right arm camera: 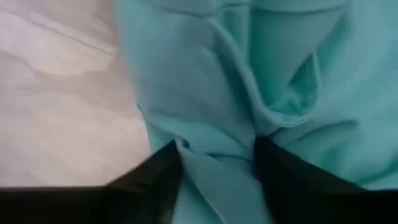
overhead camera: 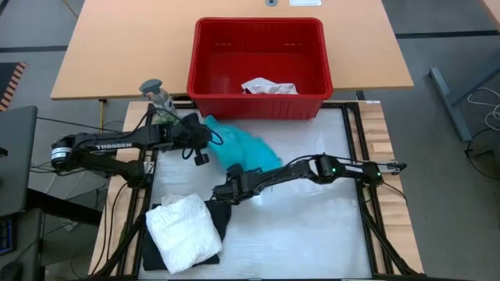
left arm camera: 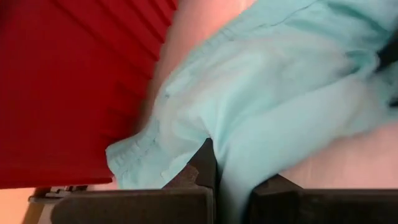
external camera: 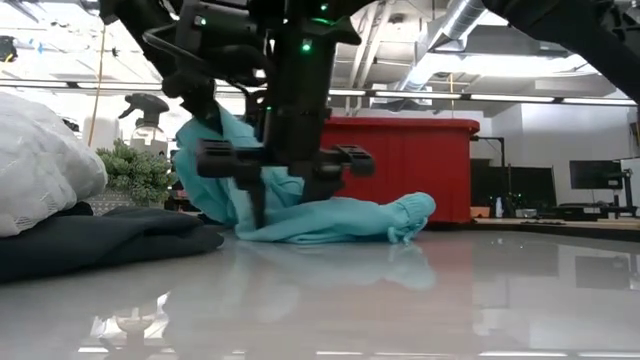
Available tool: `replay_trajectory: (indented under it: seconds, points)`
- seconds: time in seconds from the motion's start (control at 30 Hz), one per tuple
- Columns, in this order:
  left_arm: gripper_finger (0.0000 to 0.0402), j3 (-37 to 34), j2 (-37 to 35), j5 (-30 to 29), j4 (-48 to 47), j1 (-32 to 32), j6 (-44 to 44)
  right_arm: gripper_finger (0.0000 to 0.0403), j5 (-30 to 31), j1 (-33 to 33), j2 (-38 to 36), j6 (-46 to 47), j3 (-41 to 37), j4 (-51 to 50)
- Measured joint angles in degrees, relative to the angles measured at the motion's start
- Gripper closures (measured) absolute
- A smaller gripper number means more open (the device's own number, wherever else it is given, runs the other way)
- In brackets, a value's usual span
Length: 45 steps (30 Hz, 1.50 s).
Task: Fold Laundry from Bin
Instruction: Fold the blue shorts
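Observation:
The teal garment (overhead camera: 246, 148) lies bunched on the white table just in front of the red bin (overhead camera: 195, 55). Its left part is raised and the rest lies on the table (external camera: 340, 220). My left gripper (overhead camera: 199, 144) is shut on its left end. My right gripper (overhead camera: 225, 191) is closing on its near edge. A white lacy garment (overhead camera: 268, 86) lies inside the bin. Another white lacy garment (overhead camera: 183, 230) rests folded on the black garment (overhead camera: 220, 215) at the near left. My left gripper pinches a bunched fold of the teal garment (left arm camera: 239, 155) between its two fingers, coming from the table's left. That end is held raised above the table (external camera: 215, 140), with the cloth hanging slack from it. My right gripper has a bunched fold of the garment's near edge (right arm camera: 217, 168) between its two fingers, which point down toward the table (external camera: 258, 205). The cloth there lies slack on the table.
A small green plant (external camera: 140, 170) and a spray bottle (overhead camera: 154, 88) stand at the far left beside the bin. The stack of white and black garments (external camera: 60, 200) takes up the near left corner. Bare white table (overhead camera: 312, 226) lies to the right and near side.

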Motion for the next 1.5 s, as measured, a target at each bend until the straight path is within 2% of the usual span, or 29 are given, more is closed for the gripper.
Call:
replay_trajectory:
  seconds: [0.07,0.17,0.2,0.43,0.57,0.73,0.9,1.03,1.1,1.17,1.23,1.33,1.5]
  points:
    - [0.0401,1.8,-0.2,0.1,-1.8,-1.2,0.0,0.0232,0.0,-0.4,-0.1,-0.1,0.0,-2.2]
    - [0.0401,5.7,-0.3,-0.1,-6.1,-2.9,0.2,0.0351,-1.1,-1.2,-0.2,-4.3,0.1,-3.5]
    - [0.0401,7.1,-0.3,-0.1,-7.8,-3.3,0.2,0.0370,-2.0,-1.5,-0.5,-6.7,0.6,-3.7]
    - [0.0401,17.7,-0.5,-0.7,-23.3,-4.8,-2.9,0.0373,-8.7,-0.6,-4.2,-13.4,10.0,-9.8]
    - [0.0401,21.7,-0.5,3.7,-31.4,-4.8,-5.4,0.0373,-11.3,1.5,-11.1,-9.9,9.3,-12.9]
    - [0.0401,24.6,-0.5,19.4,-39.4,-4.9,-9.3,0.0373,-17.9,4.7,-17.6,-6.7,9.4,-16.4]
    - [0.0401,24.8,-0.5,38.1,-39.9,-5.7,-16.4,0.0373,-23.2,9.2,-21.8,-3.3,9.4,-16.8]
    - [0.0401,24.8,-0.5,45.4,-37.7,-7.2,-18.6,0.0373,-25.7,11.4,-23.1,-1.1,9.4,-18.6]
    - [0.0401,24.8,0.3,45.9,-37.5,-7.4,-17.3,0.0373,-26.9,11.5,-23.1,-0.5,9.4,-21.7]
    - [0.0401,24.6,2.0,43.6,-37.1,-7.4,-14.9,0.0373,-27.7,10.5,-22.5,-0.8,9.4,-25.2]
    - [0.0401,23.8,4.5,40.8,-37.4,-6.9,-12.7,0.0373,-29.1,8.9,-21.7,-3.2,9.4,-25.3]
    - [0.0401,21.9,9.4,40.0,-35.9,-5.5,-8.1,0.0373,-29.2,6.0,-20.3,-7.0,9.0,-25.9]
    - [0.0401,18.9,19.1,36.0,-33.4,-1.1,-0.2,0.0373,-29.4,-0.1,-19.7,-15.0,2.5,-25.6]
